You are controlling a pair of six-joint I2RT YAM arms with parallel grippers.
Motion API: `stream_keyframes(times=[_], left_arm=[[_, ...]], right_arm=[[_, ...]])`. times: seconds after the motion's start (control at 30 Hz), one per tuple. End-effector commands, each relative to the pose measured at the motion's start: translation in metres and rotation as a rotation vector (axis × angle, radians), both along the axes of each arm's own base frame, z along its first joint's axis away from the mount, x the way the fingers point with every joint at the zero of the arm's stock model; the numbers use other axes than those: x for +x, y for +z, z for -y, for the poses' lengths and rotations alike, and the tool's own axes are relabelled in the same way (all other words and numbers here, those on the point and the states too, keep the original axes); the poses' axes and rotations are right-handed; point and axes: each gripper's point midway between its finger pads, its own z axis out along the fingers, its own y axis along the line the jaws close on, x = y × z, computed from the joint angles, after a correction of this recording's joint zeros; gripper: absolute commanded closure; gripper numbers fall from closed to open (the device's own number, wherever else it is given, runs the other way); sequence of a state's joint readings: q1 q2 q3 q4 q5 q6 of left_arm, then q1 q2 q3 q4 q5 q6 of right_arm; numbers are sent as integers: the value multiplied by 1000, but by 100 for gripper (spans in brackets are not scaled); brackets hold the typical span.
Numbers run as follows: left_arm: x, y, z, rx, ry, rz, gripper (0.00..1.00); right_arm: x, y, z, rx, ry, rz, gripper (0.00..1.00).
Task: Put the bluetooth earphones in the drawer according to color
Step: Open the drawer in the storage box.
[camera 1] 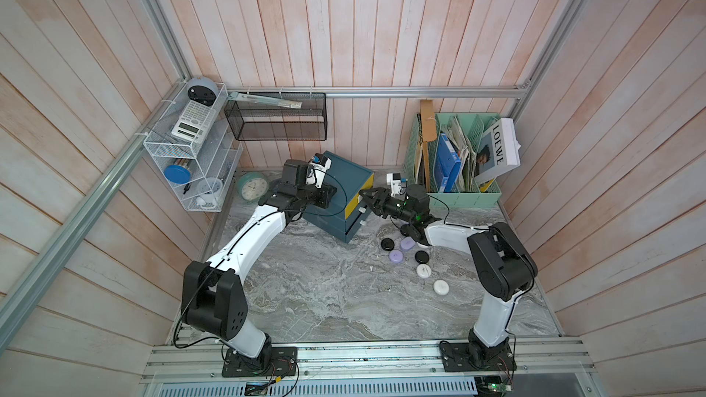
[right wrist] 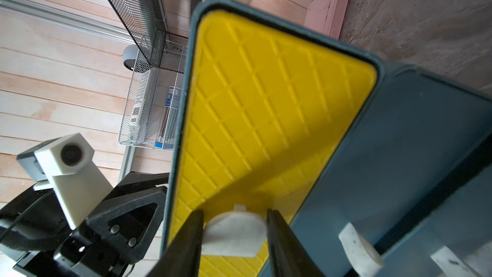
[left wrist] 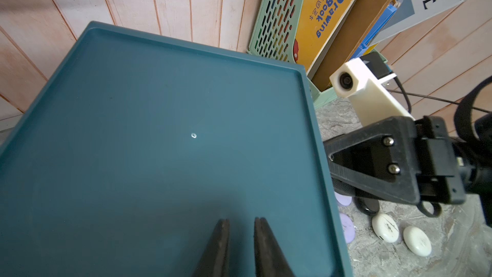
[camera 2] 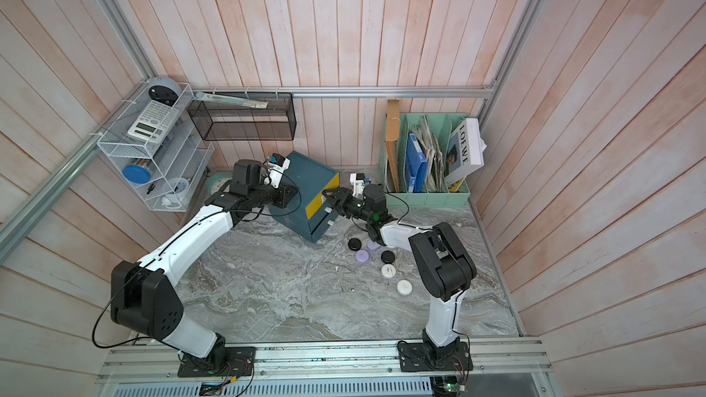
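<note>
The drawer [left wrist: 159, 129] is smooth matt plastic, its yellow front [right wrist: 266, 102] diamond-ribbed; the tabletop [camera 1: 324, 292] seems veined stone.

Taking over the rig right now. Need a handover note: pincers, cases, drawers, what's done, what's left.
Left pincer: narrowly open, empty, over the cabinet top.
Right pincer: jaws on either side of the yellow drawer's white handle; cannot tell if it is clamped.
Cases: eight visible on the table: three black cases, two lilac cases, three white cases. The right arm may hide more.
Done: nothing seen stowed; yellow drawer looks shut.
Left: open the drawers and sort every case by colour.
</note>
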State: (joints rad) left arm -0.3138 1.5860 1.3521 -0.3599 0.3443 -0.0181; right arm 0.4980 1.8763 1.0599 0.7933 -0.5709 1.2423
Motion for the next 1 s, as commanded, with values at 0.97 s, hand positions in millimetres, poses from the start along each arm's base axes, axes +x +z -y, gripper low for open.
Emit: stream_keyframes(times=[0.97], left_arm=[[-7,-24,-6,69,0,-72,78]], right_arm=[[-31,-14,59,-61,-27,-18,67]])
